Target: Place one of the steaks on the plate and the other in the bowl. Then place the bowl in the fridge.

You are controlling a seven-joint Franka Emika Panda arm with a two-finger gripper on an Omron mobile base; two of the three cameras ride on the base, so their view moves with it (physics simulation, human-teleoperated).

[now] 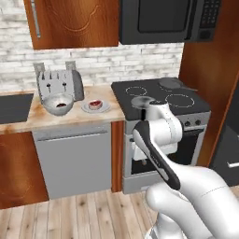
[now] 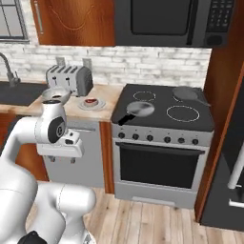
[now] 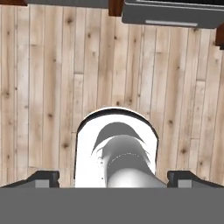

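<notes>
The mottled grey bowl (image 1: pixel 58 103) (image 2: pixel 55 95) stands on the wooden counter in front of the toaster, with the dark brown steak (image 1: pixel 61 105) in it. Just to its right, the light-grey plate (image 1: pixel 96 107) (image 2: pixel 92 104) carries the red steak (image 1: pixel 95 103) (image 2: pixel 90 101). The dark fridge (image 1: pixel 229 144) (image 2: pixel 228 190) is at the far right. My gripper (image 2: pixel 61 160) (image 3: pixel 113 177) hangs low in front of the cabinets and points straight down at the floor. Its fingers (image 3: pixel 43 177) are spread wide with nothing between them, well away from the counter.
A silver toaster (image 1: pixel 58 83) stands behind the bowl, and a dark sink (image 1: pixel 14 107) lies to the left. The black stove (image 1: pixel 158 95) holds two frying pans (image 1: pixel 142 101) (image 1: pixel 172 84). A microwave (image 1: pixel 161 21) hangs above it. The floor (image 3: pixel 43 87) below is wooden planks.
</notes>
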